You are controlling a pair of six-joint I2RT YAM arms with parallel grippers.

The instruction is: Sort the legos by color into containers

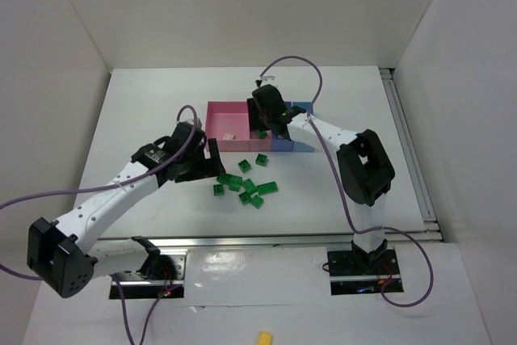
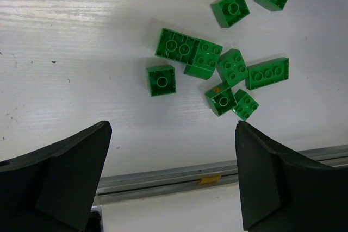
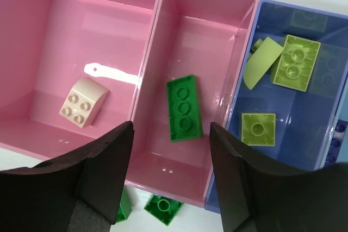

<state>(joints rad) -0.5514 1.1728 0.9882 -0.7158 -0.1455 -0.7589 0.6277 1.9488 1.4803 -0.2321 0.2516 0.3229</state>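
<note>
Several bright green legos (image 1: 246, 187) lie loose on the white table in front of the trays; they also show in the left wrist view (image 2: 217, 69). My left gripper (image 1: 212, 159) (image 2: 173, 129) is open and empty, just left of this pile. My right gripper (image 1: 266, 123) (image 3: 171, 129) is open and empty above the second pink tray (image 3: 217, 36), which holds one long green brick (image 3: 184, 107). The first pink tray (image 3: 32, 36) holds a cream brick (image 3: 80, 101). The blue tray (image 3: 283, 150) holds pale yellow-green bricks (image 3: 296, 61). The pink tray (image 1: 226, 119) and the blue tray (image 1: 297, 145) also show from above.
A metal rail (image 1: 283, 240) runs along the table's near edge, also seen in the left wrist view (image 2: 206, 175). A lone yellow brick (image 1: 265, 337) lies below the arm bases. White walls enclose the table. Two green bricks (image 3: 163, 208) lie just in front of the pink trays.
</note>
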